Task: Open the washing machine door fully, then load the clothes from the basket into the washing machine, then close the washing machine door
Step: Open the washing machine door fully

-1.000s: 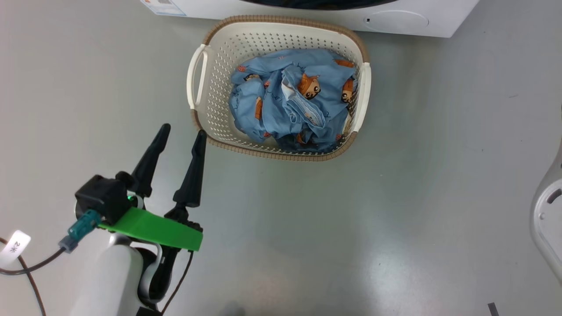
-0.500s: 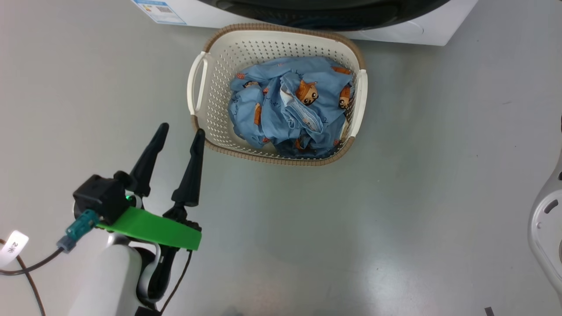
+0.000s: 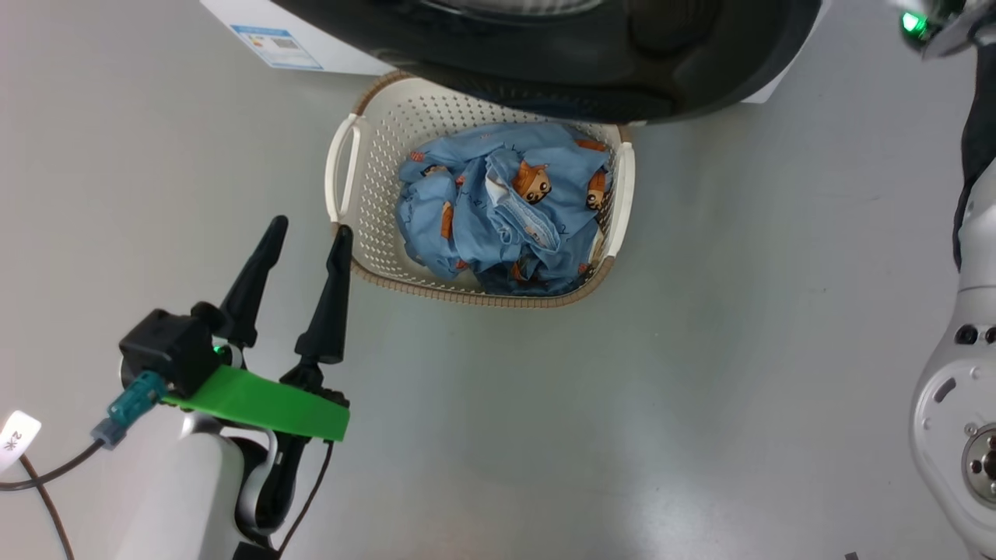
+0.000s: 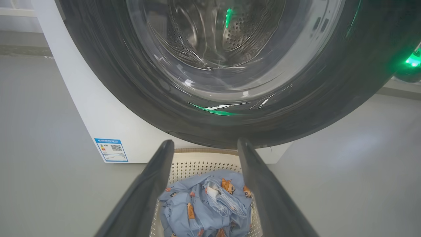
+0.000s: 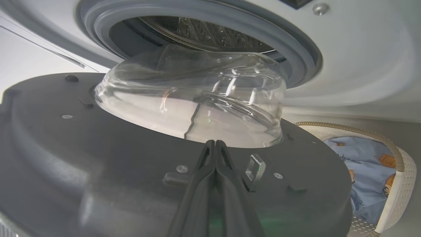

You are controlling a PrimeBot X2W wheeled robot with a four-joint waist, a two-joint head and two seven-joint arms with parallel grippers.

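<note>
The washing machine door [image 3: 622, 70] stands part open, its black rim hanging over the far edge of the basket [image 3: 342, 167]. The clothes [image 3: 498, 210], light blue with orange animals, lie bundled in the basket. My left gripper [image 3: 309, 229] is open at the basket's near left corner, holding nothing. In the left wrist view its fingers [image 4: 158, 184] frame the clothes [image 4: 204, 207] below the door [image 4: 98, 65]. My right gripper [image 5: 213, 142] is shut, tips against the door's inner face [image 5: 98, 148] at the foot of the glass bowl [image 5: 197, 98].
The washing machine [image 4: 82, 108] is white with a blue label [image 3: 276, 37] low on its front. Its grey-blue gasket [image 5: 296, 49] and steel drum [image 5: 210, 33] show behind the door. My right arm [image 3: 957, 389] fills the right edge. Grey floor lies all around the basket.
The head camera has tilted, so the basket sits lower in view. The door has swung out over the basket's far rim. My right arm has come further into view; the left gripper stays open.
</note>
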